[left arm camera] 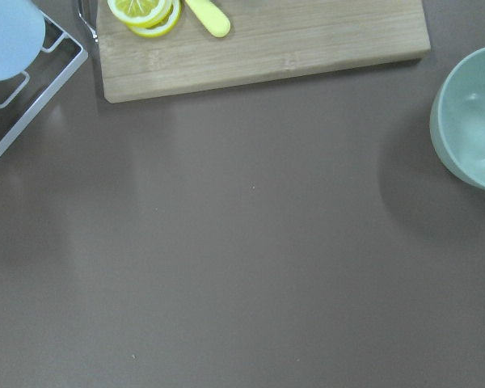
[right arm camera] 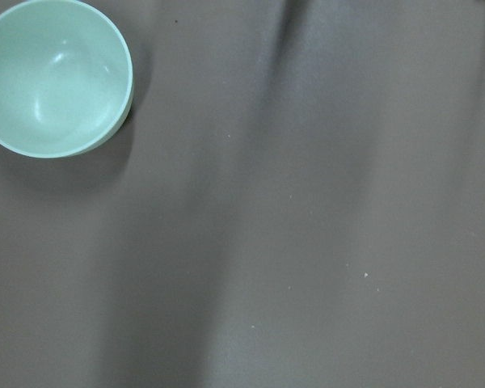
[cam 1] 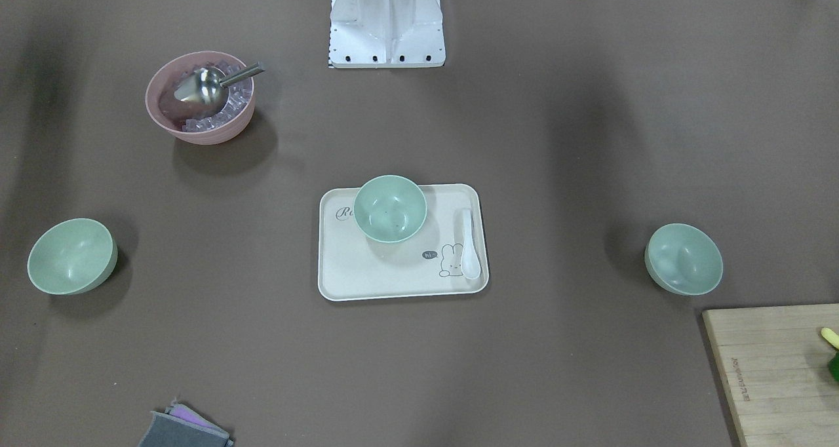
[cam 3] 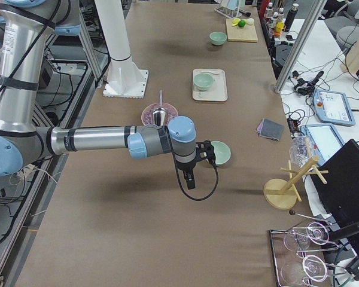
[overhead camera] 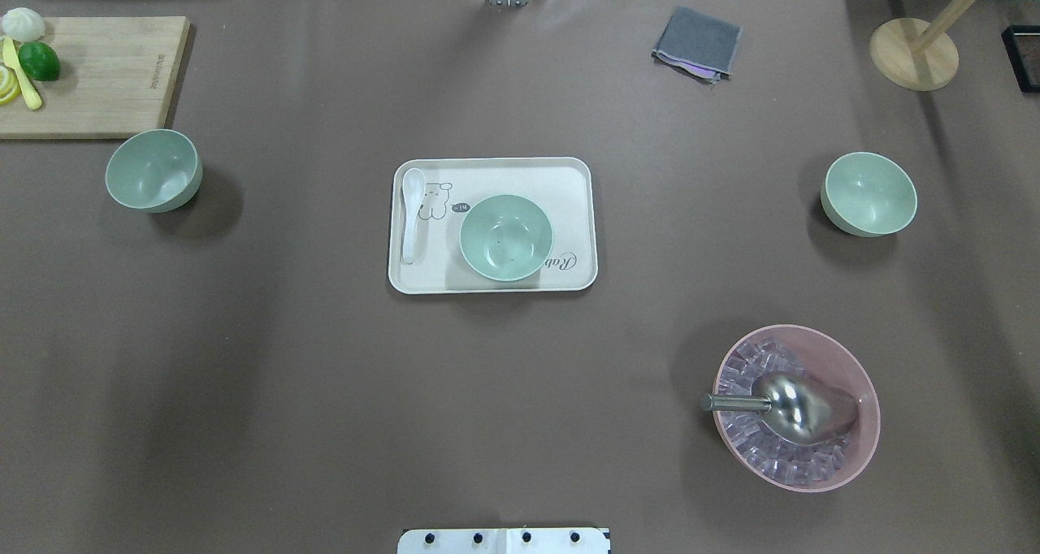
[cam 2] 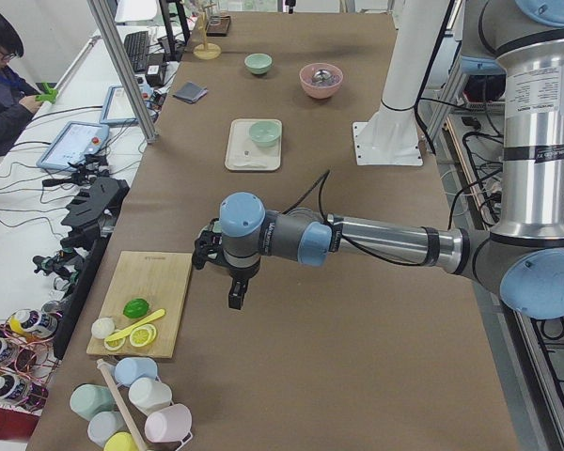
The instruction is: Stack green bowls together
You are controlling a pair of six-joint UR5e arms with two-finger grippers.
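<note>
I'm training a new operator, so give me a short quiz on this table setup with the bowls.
1. True or false: the three green bowls are already stacked.
2. Which utensil lies on the tray? A fork, B white spoon, C knife.
3. Fill in: the metal scoop rests on ice cubes in the ___ bowl.
Key: 1 false, they stand apart; 2 B; 3 pink bowl.
</note>
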